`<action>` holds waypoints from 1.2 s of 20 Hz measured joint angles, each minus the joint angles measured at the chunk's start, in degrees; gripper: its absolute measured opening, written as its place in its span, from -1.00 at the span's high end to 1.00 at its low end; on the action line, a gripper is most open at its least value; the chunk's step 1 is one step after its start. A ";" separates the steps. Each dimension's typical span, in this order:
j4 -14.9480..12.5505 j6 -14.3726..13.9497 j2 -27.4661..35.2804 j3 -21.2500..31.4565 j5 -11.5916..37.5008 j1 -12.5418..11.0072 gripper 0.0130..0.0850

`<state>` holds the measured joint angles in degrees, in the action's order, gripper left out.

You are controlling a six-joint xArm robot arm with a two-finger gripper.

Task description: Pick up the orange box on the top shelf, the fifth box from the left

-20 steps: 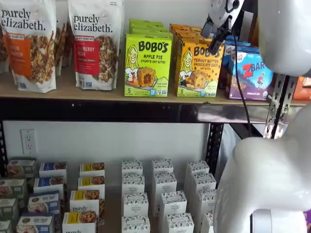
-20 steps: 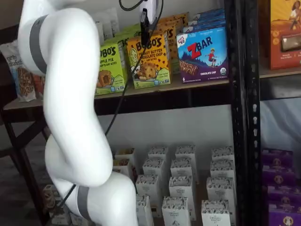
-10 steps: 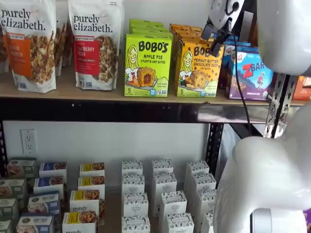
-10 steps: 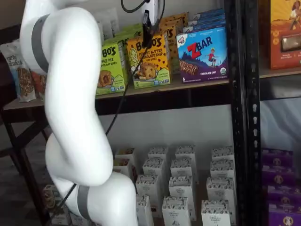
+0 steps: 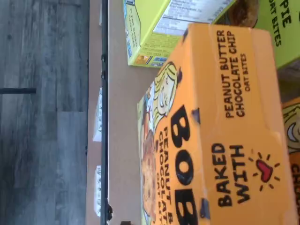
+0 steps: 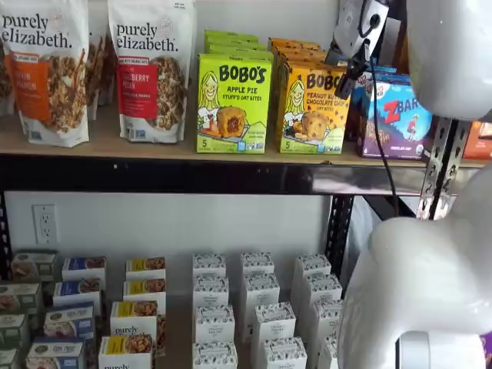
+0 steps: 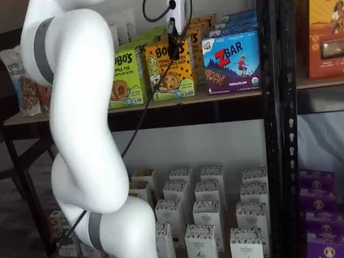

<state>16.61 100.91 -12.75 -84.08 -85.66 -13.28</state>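
The orange box (image 6: pixel 309 108) stands upright on the top shelf (image 6: pixel 115 144), with more of the same boxes in a row behind it. It also shows in a shelf view (image 7: pixel 170 74). In the wrist view its top and front (image 5: pixel 220 136) fill most of the picture, close below the camera, with the shelf board (image 5: pixel 121 108) beside it. The gripper (image 6: pixel 345 84) hangs just in front of the box's upper right corner. In a shelf view the gripper (image 7: pixel 173 47) is before the box's upper front. Its black fingers show side-on, with no gap visible.
A green Bobo's Apple Pie box (image 6: pixel 234 104) stands just left of the orange box and a blue Zbar box (image 6: pixel 397 117) just right. Granola bags (image 6: pixel 150 69) stand further left. A black upright (image 7: pixel 274 107) is on the right. White cartons (image 6: pixel 257 307) fill the lower shelf.
The gripper has moved down and to the right, closer to the orange box's upper corner. The boxes have not moved.
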 joint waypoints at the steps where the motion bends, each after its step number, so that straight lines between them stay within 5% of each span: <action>1: -0.07 0.03 0.16 -0.05 -0.04 0.00 -1.00; 6: -0.65 -0.18 2.03 -1.68 -0.25 0.38 -1.00; 11: -4.71 -1.08 5.02 -5.68 -3.84 1.62 -1.00; 24: -5.57 -2.35 6.26 -7.45 -5.93 2.84 -1.00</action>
<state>11.04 98.56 -6.49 -91.53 -91.59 -10.43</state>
